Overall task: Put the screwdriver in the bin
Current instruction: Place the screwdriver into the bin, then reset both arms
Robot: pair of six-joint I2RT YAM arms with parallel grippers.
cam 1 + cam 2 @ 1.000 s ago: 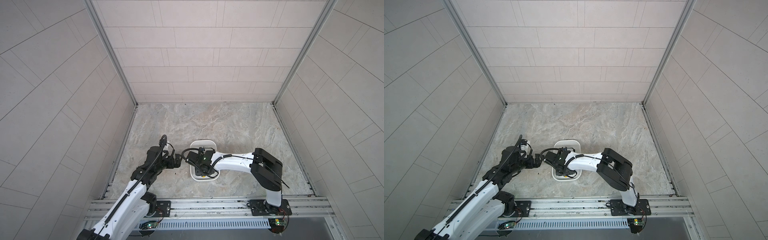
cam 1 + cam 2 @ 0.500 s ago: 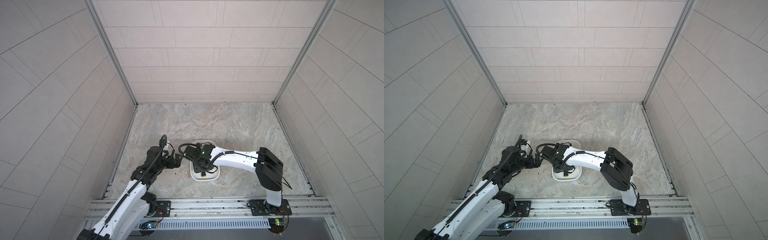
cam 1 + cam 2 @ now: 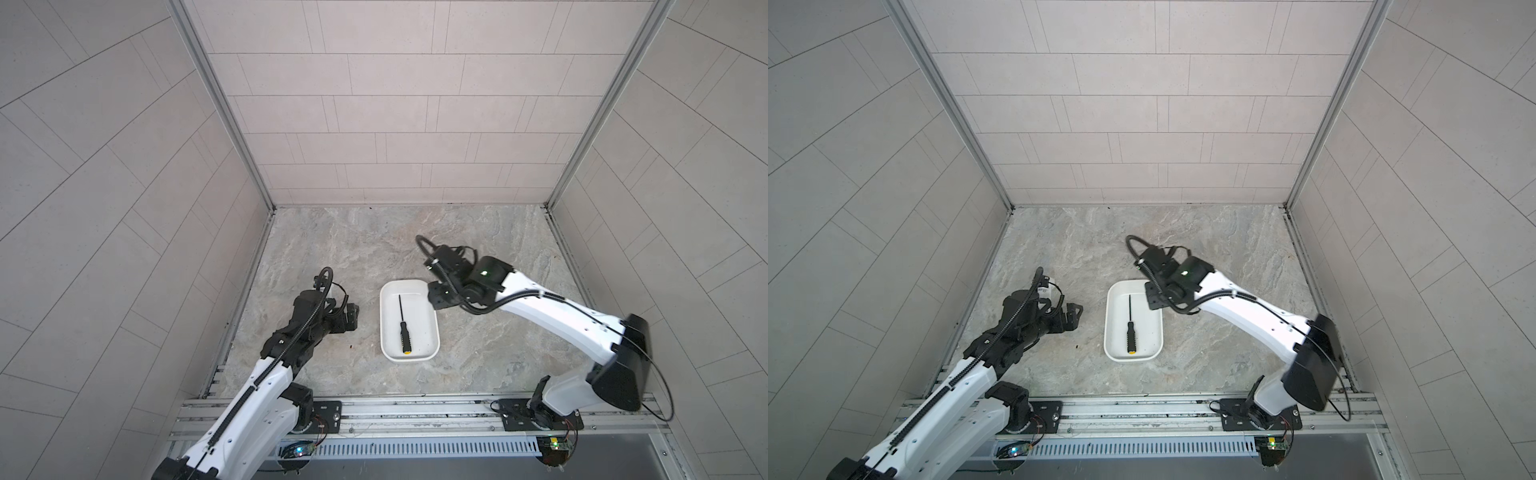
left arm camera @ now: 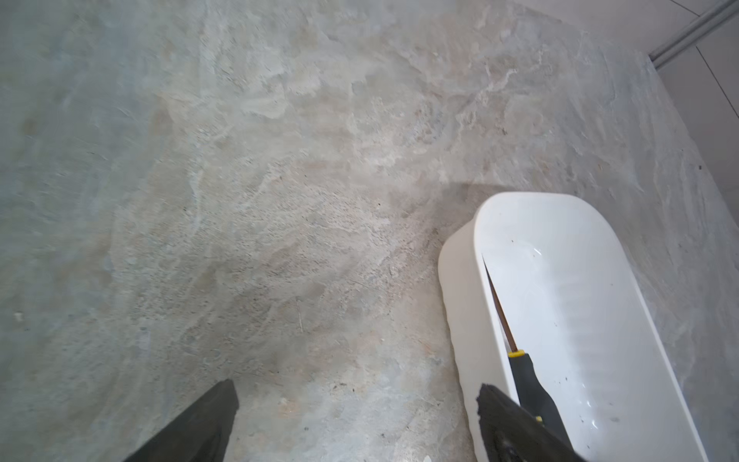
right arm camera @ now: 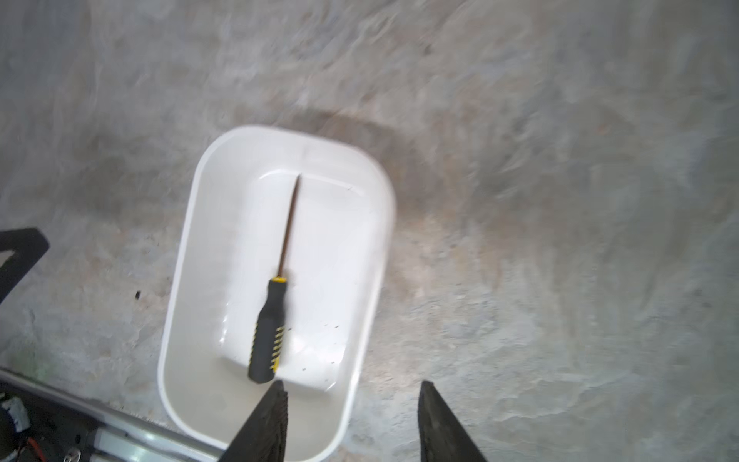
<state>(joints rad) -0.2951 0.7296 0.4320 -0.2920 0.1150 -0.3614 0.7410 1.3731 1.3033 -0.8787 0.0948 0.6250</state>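
Over bin [image 5: 372, 224] edge, right jaws [image 5: 352, 424] parted, empty; screwdriver [image 5: 272, 320] inside

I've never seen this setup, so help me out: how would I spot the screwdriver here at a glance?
Look at the grey stone table between the two arms and find the white bin near its middle. The screwdriver lies flat inside it, the bin's only content. Its thin dark shaft, black handle and yellow end cap stand out against the plain white plastic.
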